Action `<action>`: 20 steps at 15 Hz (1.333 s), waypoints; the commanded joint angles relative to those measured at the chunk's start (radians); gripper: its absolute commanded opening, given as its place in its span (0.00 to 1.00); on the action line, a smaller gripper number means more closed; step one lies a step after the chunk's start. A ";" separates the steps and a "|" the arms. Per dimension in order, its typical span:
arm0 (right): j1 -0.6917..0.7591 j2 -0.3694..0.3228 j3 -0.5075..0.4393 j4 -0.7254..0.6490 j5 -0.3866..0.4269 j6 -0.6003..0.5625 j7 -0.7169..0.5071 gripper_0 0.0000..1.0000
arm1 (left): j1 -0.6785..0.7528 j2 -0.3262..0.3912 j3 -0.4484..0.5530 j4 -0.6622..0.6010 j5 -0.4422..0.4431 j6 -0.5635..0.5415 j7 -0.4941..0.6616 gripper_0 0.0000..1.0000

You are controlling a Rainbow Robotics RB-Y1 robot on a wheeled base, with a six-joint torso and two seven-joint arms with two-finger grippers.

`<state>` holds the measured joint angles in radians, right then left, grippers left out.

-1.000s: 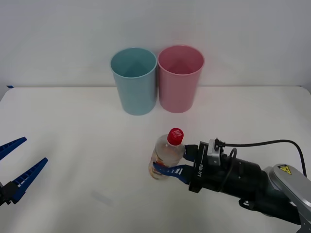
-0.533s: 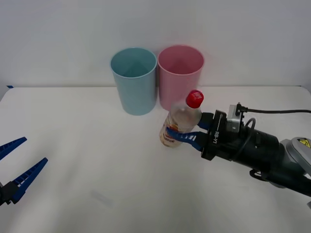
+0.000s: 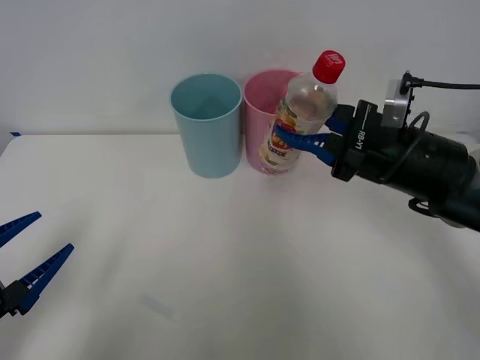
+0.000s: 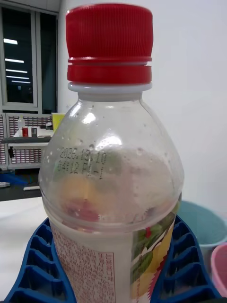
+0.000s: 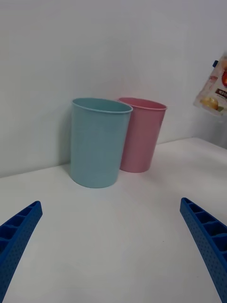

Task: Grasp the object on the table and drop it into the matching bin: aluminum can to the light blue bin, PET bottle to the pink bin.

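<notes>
White wall backs the plain tabletop, where the light blue bin and pink bin stand touching near the far edge. The right tool is clamped on the PET bottle, held tilted in the air in front of the pink bin's rim. Transport is under way; next the bottle must clear the rim, centre over the pink opening, then be released. The left tool waits, fingers apart, near the left edge.

Behind everything I see a plain white wall. A tiny blue bit sticks out at its foot, far to my left. A faint pale mark lies low in front of me. Off to one side are dark windows with bright lights in them, shelves below, and something yellow.
</notes>
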<state>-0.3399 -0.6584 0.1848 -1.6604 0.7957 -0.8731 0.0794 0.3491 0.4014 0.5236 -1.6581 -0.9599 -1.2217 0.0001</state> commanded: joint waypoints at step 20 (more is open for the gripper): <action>-0.349 0.029 -0.001 0.393 0.125 0.161 -0.079 0.00 | 0.000 0.000 0.000 0.000 0.000 0.000 0.000 1.00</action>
<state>-0.6644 -0.6474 0.1843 -1.2998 0.9046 -0.6869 0.0014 0.3491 0.4014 0.5236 -1.6581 -0.9599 -1.2217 0.0000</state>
